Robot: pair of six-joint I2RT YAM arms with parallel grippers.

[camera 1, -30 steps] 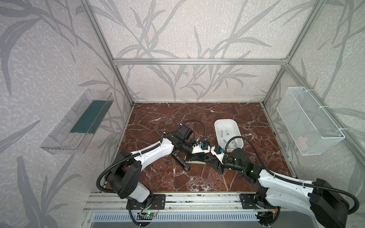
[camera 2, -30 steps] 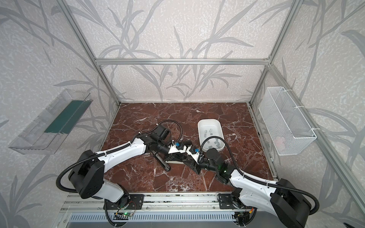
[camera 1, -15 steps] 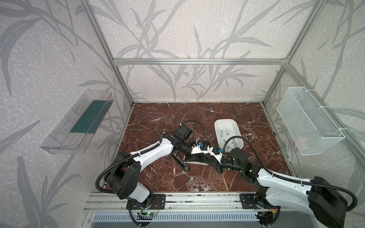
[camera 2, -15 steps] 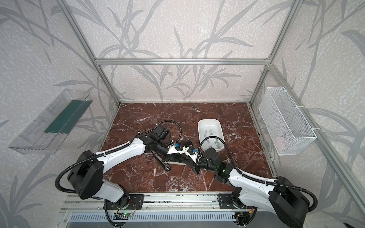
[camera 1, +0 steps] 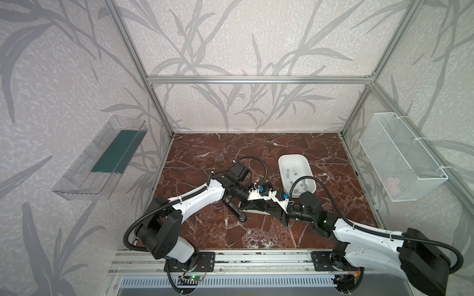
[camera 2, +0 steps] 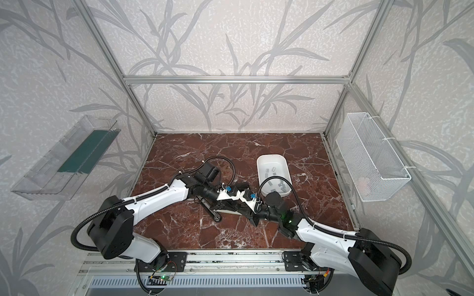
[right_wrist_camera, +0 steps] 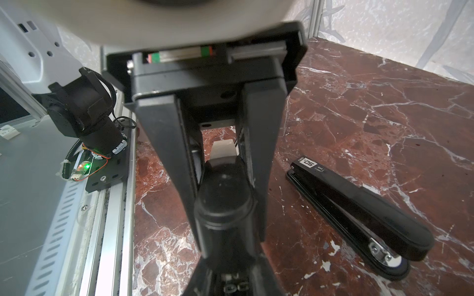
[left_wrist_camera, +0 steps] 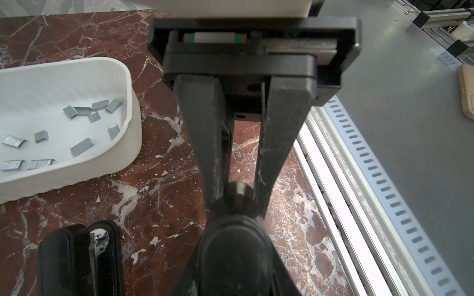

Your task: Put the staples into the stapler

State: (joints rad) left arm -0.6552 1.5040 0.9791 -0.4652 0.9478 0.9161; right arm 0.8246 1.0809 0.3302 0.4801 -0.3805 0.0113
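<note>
A black stapler [right_wrist_camera: 225, 205] with a pale underside [camera 1: 252, 210] sits at the table's middle, clamped from one end. In the left wrist view my left gripper [left_wrist_camera: 237, 207] is shut on one rounded end of it. At the other end my right gripper [right_wrist_camera: 228, 238] is closing on it. In both top views the two grippers [camera 1: 260, 205] [camera 1: 273, 211] meet tip to tip over it. The staples [left_wrist_camera: 82, 147] lie loose as grey strips in a white tray [camera 1: 296, 156] behind the right gripper. None is held.
A second black stapler [right_wrist_camera: 359, 212] lies flat on the marble just left of the held one [camera 1: 234, 208]. A wire basket [camera 1: 400, 159] hangs on the right wall. A clear shelf [camera 1: 102, 159] hangs on the left wall. An aluminium rail [camera 1: 230, 256] runs along the front edge.
The right gripper's jaws have narrowed around the stapler and that arm has edged slightly toward the left gripper. The left arm has held still.
</note>
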